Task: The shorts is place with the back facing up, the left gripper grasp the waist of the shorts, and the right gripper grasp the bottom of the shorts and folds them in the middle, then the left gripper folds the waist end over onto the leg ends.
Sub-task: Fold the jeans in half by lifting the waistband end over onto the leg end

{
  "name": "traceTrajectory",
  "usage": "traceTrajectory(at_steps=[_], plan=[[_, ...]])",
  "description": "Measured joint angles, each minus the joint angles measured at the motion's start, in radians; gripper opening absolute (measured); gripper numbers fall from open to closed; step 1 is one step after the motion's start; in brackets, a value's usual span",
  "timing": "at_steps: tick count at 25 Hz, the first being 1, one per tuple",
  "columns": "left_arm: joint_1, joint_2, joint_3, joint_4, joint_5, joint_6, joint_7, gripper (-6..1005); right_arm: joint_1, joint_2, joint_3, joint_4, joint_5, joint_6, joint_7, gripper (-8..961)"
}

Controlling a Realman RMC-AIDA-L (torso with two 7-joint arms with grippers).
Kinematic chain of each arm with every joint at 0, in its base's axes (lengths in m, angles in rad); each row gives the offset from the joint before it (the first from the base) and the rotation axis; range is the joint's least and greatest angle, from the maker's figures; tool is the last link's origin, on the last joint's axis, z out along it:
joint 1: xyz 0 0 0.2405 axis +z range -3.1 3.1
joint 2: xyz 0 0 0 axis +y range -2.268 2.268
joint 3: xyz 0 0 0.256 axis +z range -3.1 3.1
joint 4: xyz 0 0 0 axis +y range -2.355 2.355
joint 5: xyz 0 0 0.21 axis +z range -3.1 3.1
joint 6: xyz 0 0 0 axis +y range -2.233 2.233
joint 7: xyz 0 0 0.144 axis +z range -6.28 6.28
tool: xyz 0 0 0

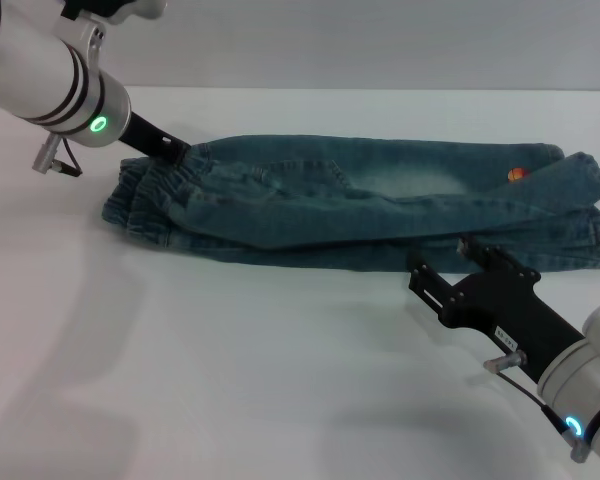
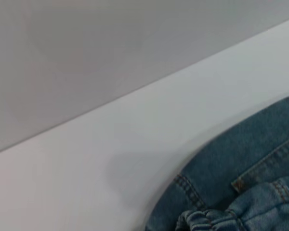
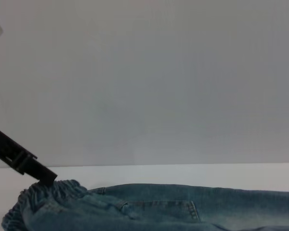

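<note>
The blue denim shorts (image 1: 380,200) lie folded lengthwise across the table, back pocket up. The puckered waist (image 1: 145,200) is at the left and the leg ends (image 1: 590,215) at the right, near a bit of orange print (image 1: 517,175). My left gripper (image 1: 175,150) is at the far top corner of the waist, shut on the fabric. The right wrist view shows its black fingers (image 3: 31,166) touching the waistband (image 3: 43,197). My right gripper (image 1: 442,257) stands open just in front of the shorts' near edge, holding nothing. The left wrist view shows mostly table and wall, with some denim (image 2: 241,168) and gathered elastic (image 2: 202,221).
The white table (image 1: 230,380) stretches in front of the shorts and to the left. A pale wall (image 3: 144,72) stands behind the table's far edge.
</note>
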Motion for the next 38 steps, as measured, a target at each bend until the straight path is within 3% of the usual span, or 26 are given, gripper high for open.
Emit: traceTrajectory(at_steps=[10,33,38], plan=[[0.033,-0.001,-0.05,-0.057,-0.008,0.053,-0.003,8,-0.004,0.0,-0.016,0.0,0.002,0.003,0.008,612],[0.101,-0.003,-0.051,-0.101,-0.071,0.137,-0.044,11,-0.002,-0.005,-0.039,-0.002,-0.006,0.004,0.063,595],[0.143,-0.004,-0.043,-0.121,-0.064,0.153,-0.083,36,0.008,-0.013,-0.042,-0.016,-0.007,0.005,0.099,592]])
